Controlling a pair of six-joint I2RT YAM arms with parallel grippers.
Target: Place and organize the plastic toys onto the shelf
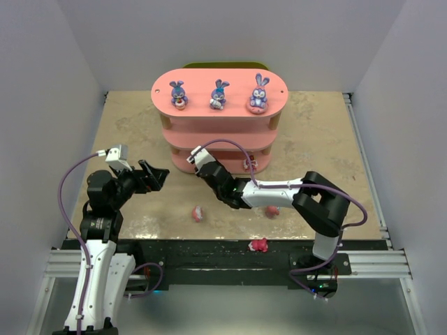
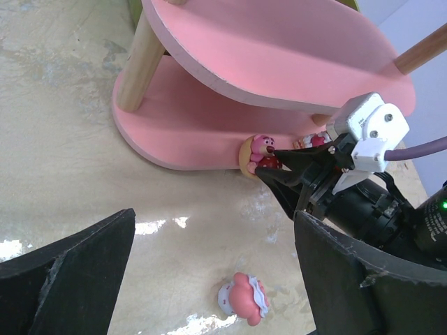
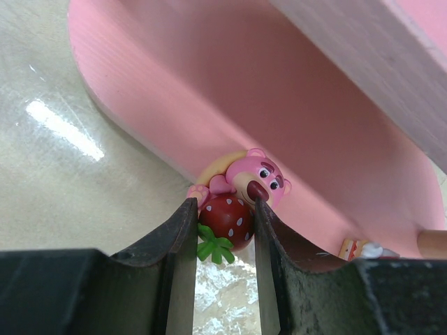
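Right gripper [image 3: 223,209] part-closed, pinching pink bear figurine [image 3: 257,178] by strawberry [image 3: 227,218] – bottom shelf board [image 3: 209,91] straight ahead, bear at its front edge – left gripper [image 1: 157,176] wide open, empty, farther off

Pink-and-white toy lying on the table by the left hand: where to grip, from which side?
Grip the toy across its rounded pink middle, coming straight down with the open left hand. It seems to lie on its side, nothing close beside it, so a finger should fit on each side.
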